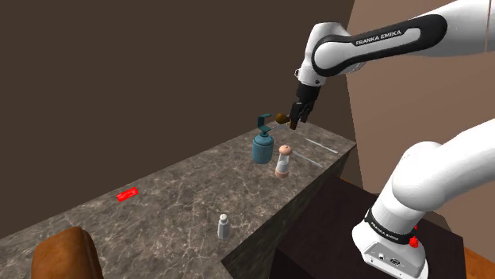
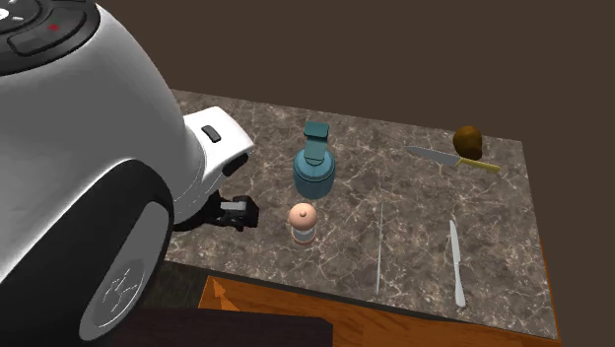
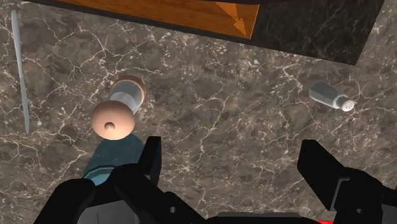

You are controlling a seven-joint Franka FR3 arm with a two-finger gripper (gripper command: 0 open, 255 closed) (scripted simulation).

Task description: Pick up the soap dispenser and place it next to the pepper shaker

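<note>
Arm (image 1: 373,43) links climb from the stand (image 1: 317,238) at the shoulder view's lower right, bend, and reach to the left. The claw (image 1: 298,119) points down over the stone counter (image 1: 174,194). Its two fingers stand wide apart and grip nothing. The teal soap dispenser (image 1: 263,146) stands upright on the counter just beside the pepper shaker (image 1: 283,161), below the claw and a little to the shoulder view's left of it.

The wrist view looks straight down on the pepper shaker's round top. It shows the dispenser beside one finger (image 3: 151,162) and a small grey shaker (image 3: 331,97) well apart. The second exterior view shows a knife (image 2: 451,158) beside a brown round thing (image 2: 468,141), another knife (image 2: 456,258) and a thin rod (image 2: 379,248). The shoulder view has a red scrap (image 1: 127,194) farther along the counter.
</note>
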